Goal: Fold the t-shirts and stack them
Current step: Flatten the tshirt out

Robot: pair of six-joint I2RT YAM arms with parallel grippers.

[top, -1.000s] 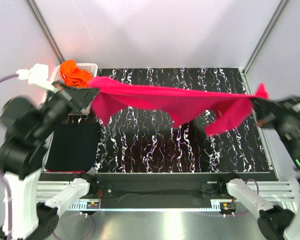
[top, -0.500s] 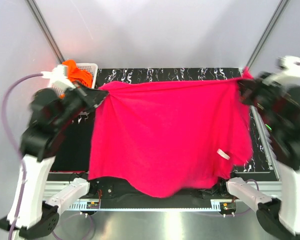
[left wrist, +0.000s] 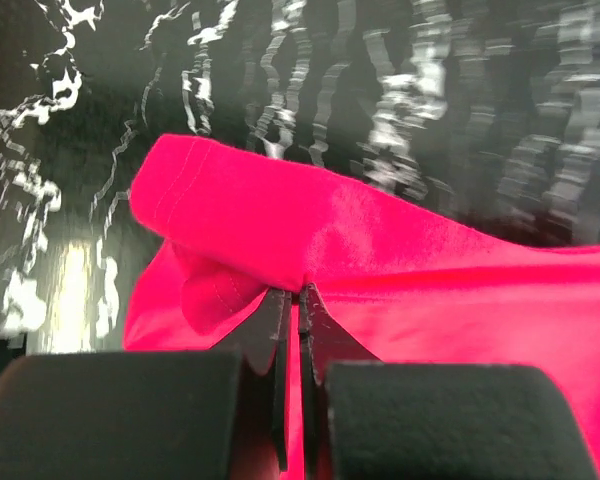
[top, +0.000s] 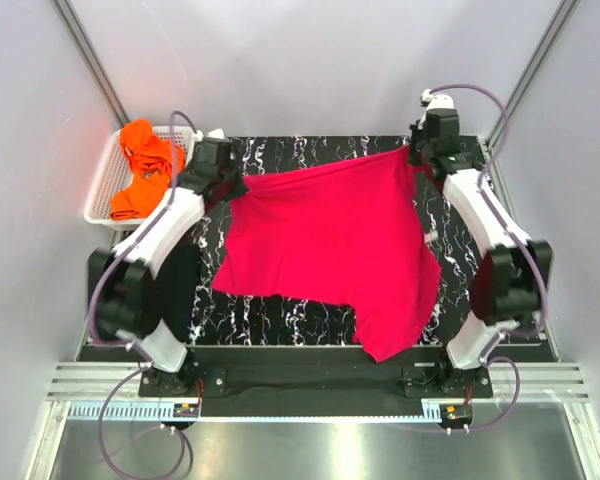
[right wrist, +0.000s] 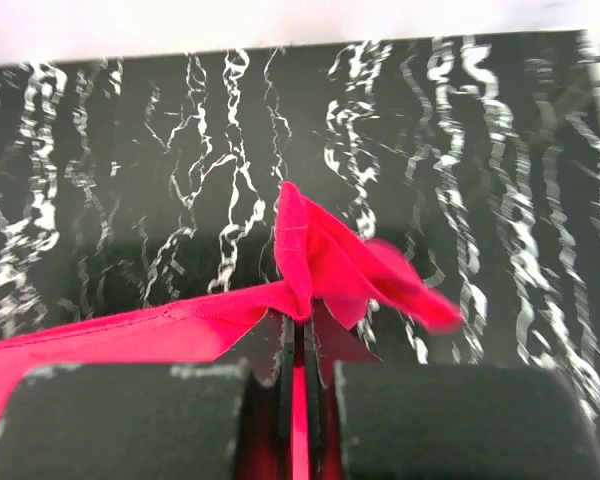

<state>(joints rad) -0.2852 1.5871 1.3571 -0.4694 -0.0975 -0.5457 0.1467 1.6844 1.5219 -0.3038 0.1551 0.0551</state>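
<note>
Now the job, as I judge it, is to lay the pink t-shirt point(top: 330, 240) flat on the black veined mat point(top: 310, 150) so it can be folded. It is best done by bringing both held corners down together at the same height. That way the far edge stays taut between them and the cloth settles without creases. The shirt hangs across the far half of the mat, and its near part trails down towards the front edge, longer on the right side. A gentle pull away from the bases would help draw that loose tail straight before letting go. The orange t-shirts point(top: 145, 165) lie bunched in the white basket point(top: 98, 195) at the far left, close to the left arm, so that corner should be kept out of it. The left gripper point(left wrist: 300, 300) is closed to a bare slit, nipping a hemmed fold of the pink cloth. The right gripper point(right wrist: 298, 325) is closed just as tightly on a puckered corner at the far right
</note>
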